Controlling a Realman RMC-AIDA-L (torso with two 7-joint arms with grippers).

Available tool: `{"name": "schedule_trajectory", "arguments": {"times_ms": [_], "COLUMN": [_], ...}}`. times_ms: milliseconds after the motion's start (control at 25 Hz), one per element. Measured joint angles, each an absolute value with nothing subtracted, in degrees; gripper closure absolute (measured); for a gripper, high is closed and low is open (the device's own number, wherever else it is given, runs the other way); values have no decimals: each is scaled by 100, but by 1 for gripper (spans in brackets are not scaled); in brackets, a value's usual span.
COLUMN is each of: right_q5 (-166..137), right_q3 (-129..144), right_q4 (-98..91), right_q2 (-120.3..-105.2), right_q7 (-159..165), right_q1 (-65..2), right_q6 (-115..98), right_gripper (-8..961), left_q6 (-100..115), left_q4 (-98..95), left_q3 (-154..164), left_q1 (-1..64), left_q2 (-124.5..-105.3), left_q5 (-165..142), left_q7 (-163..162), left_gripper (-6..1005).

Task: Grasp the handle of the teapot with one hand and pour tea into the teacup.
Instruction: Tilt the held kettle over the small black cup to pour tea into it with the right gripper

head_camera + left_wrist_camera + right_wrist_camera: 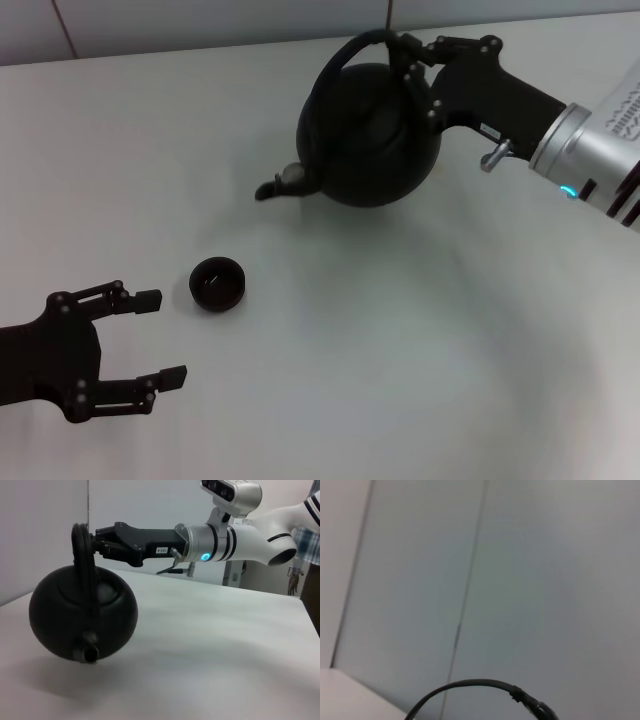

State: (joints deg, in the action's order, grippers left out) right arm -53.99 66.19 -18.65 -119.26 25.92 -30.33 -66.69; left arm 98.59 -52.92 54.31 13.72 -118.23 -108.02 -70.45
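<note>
The left tool (pixel 160 340) rests released by the surface's near left edge, just beside the teacup (pixel 217 283). The teapot (pixel 372 135) hangs tilted, spout aimed leftward at the cup, its handle (pixel 345 55) clenched by the right tool (pixel 412 55)

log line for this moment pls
right gripper: shut on handle | teapot: lifted, tilted | teacup: on table | left gripper: open, idle

text: none legible | small white label on right claw (pixel 100 542) body: characters too small to read
</note>
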Motion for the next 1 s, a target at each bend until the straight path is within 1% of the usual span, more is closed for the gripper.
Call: {"name": "schedule_trajectory", "arguments": {"times_ms": [1000], "right_q5": [-6407], "right_q3": [6771], "right_q4": [-2686], "right_q2": [-11936], "right_q7": [2330], "right_q1": [-2965], "right_q6": [-7006], "right_gripper": [861], "left_q6": [9809], "left_q4": [-5291], "left_q3": [5420], "left_q1": [1388], "left_q2": [-11830], "left_q5": [-10802], "left_q7": [-7066], "left_gripper": [145]}}
